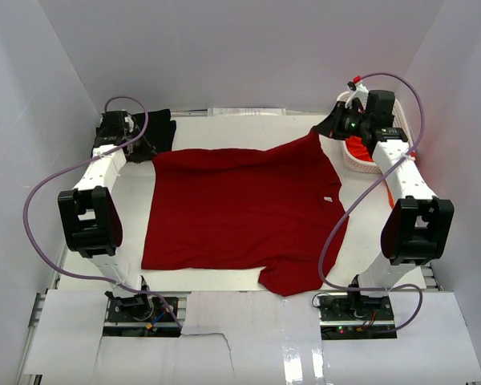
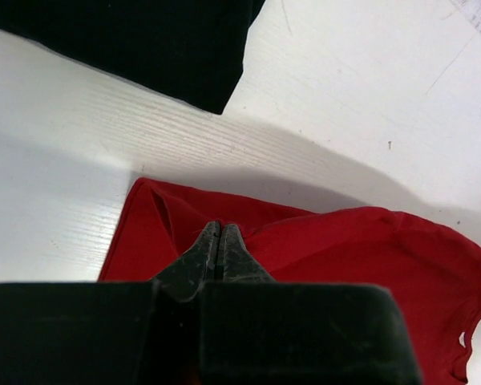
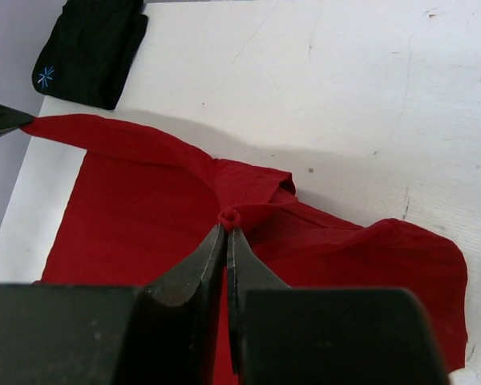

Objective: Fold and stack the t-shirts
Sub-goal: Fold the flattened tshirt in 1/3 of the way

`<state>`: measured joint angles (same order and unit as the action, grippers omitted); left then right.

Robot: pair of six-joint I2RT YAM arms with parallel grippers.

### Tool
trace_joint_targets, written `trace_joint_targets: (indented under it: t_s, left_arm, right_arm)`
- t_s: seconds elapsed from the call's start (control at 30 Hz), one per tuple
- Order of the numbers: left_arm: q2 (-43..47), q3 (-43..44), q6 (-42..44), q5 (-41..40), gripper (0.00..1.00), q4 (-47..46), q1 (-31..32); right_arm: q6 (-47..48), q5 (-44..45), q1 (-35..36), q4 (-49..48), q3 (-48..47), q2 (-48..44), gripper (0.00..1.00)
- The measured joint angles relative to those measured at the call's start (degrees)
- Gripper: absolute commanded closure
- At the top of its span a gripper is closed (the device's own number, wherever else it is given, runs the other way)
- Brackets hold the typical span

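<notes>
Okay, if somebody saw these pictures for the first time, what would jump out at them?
A big dark red t-shirt lies spread across the middle of the table, with the left gripper and right gripper each shut on a far corner of it. Next come the folded black t-shirt at the far left corner and the white basket at the far right, orange-red cloth inside.

Robotics lab test cell. A white bench (image 1: 248, 130) is boxed in by plain white panels (image 1: 224, 48) along its left, far and right edges. Two robot arms, left (image 1: 92, 212) and right (image 1: 413, 224), are bolted to metal rails (image 1: 40, 309) at the near edge, trailing purple cables (image 1: 34, 192). A white slotted basket (image 1: 354, 163) sits at the far right corner.
</notes>
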<state>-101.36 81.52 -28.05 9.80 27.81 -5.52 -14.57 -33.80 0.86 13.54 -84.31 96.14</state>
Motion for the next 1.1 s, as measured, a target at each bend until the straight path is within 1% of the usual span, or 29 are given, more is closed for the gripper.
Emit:
trace_joint_targets:
  t_s: [0.43, 0.8, 1.1]
  left_arm:
    - [0.0, -4.3, 0.7, -0.5, 1.00, -0.7, 0.0]
    - [0.0, -6.6, 0.6, -2.3, 1.00, -1.3, 0.0]
    - [0.4, -7.1, 0.6, -3.0, 1.00, -1.0, -1.5]
  right_arm:
    - [0.0, 0.7, 0.0, 0.2, 8.1, -11.6, 0.92]
    - [0.0, 3.8, 0.0, 2.5, 16.8, -15.7, 0.92]
    - [-0.5, 7.3, 0.0, 4.0, 20.0, -19.5, 0.92]
